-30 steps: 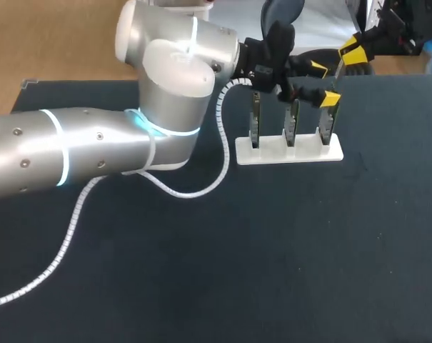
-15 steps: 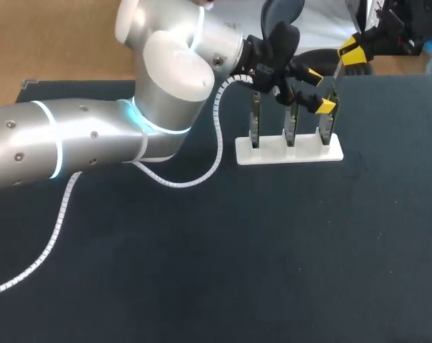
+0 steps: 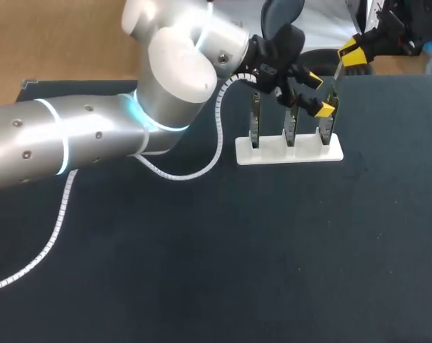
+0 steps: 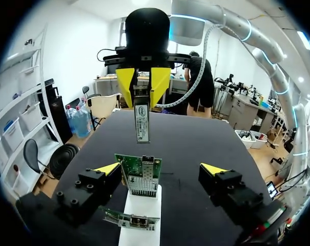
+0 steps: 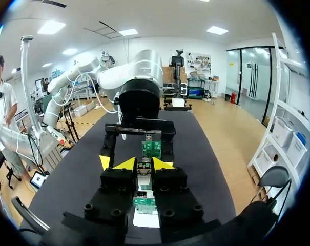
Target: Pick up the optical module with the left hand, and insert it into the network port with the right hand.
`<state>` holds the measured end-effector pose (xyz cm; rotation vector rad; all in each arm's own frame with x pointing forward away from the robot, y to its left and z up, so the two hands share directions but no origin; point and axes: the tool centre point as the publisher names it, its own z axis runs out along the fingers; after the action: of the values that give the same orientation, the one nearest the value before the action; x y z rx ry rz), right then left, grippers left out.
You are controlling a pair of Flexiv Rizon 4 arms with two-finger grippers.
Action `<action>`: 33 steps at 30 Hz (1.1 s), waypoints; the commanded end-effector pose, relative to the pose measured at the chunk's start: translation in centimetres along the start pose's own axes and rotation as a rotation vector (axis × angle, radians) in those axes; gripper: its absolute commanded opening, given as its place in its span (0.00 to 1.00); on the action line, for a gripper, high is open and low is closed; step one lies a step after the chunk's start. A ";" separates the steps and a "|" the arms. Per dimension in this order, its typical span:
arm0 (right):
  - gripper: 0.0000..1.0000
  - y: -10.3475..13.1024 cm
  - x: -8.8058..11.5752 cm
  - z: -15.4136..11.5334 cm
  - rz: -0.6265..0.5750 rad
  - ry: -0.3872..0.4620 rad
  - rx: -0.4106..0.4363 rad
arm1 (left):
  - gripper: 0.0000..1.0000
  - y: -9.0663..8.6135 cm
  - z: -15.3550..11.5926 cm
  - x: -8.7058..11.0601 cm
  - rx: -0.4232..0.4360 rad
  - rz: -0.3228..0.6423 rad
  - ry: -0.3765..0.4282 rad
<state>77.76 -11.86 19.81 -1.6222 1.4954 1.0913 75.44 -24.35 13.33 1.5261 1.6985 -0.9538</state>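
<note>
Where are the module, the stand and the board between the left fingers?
module (image 4: 141,122): left wrist view, middle of its labelled body.
stand (image 3: 271,151): head view, bare white top of the base.
board (image 4: 141,177): left wrist view, metal cage on its face.

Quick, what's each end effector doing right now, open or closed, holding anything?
Left end effector: open, straddling the upright circuit board without gripping it.
Right end effector: closed on the optical module.
</note>
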 end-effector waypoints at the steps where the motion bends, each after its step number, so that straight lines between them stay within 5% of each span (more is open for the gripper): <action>1: 0.00 0.3 0.0 0.1 -0.003 0.001 0.008 | 1.00 0.4 0.2 -0.2 0.007 0.000 0.010; 33: 0.00 0.2 0.1 0.0 -0.002 0.007 0.004 | 1.00 0.4 0.5 0.3 0.022 -0.001 0.029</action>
<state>77.77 -11.94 19.68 -1.6260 1.4983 1.0874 75.45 -24.45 12.73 1.5498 1.7083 -0.9539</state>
